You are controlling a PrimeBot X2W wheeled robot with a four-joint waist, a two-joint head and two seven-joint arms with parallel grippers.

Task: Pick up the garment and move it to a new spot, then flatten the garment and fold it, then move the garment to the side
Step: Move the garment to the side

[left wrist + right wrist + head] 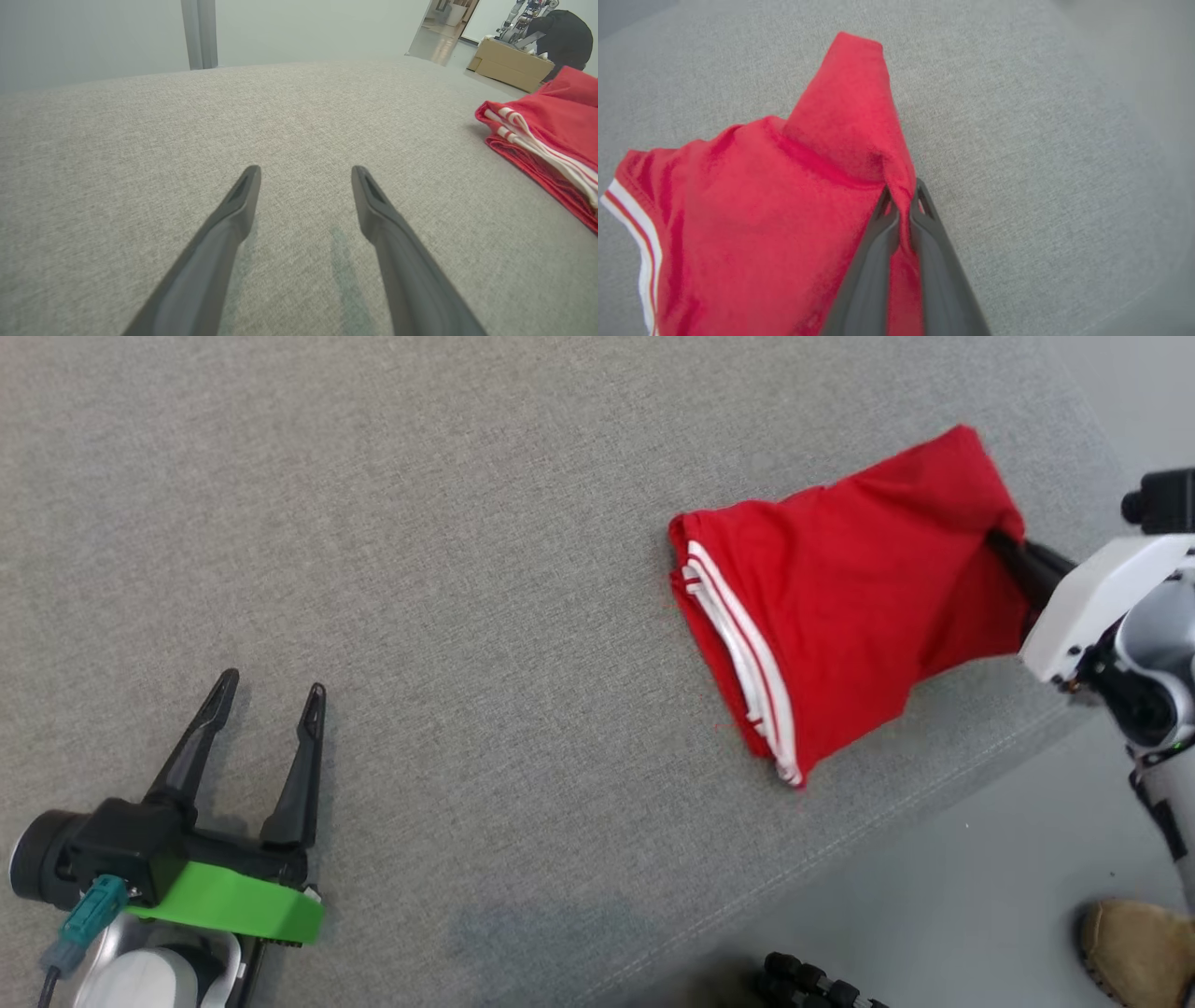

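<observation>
A folded red garment (840, 588) with white-striped edges lies near the right edge of a grey fabric surface (448, 569). My right gripper (1004, 543) reaches in from the right and is shut on the garment's near edge. In the right wrist view the two dark fingers pinch a raised ridge of red garment (761, 224) cloth at the right gripper (902, 205). My left gripper (271, 695) rests open at the lower left, far from the cloth. In the left wrist view the left gripper (306, 179) stands spread over bare fabric, with the garment (556, 126) off to the right.
The grey surface's edge (840, 859) runs diagonally at the lower right, with pale floor (980, 905) beyond. A tan shoe (1134, 947) and a dark ridged object (812, 985) sit on the floor. A cardboard box (511, 70) and a doorway lie beyond the surface.
</observation>
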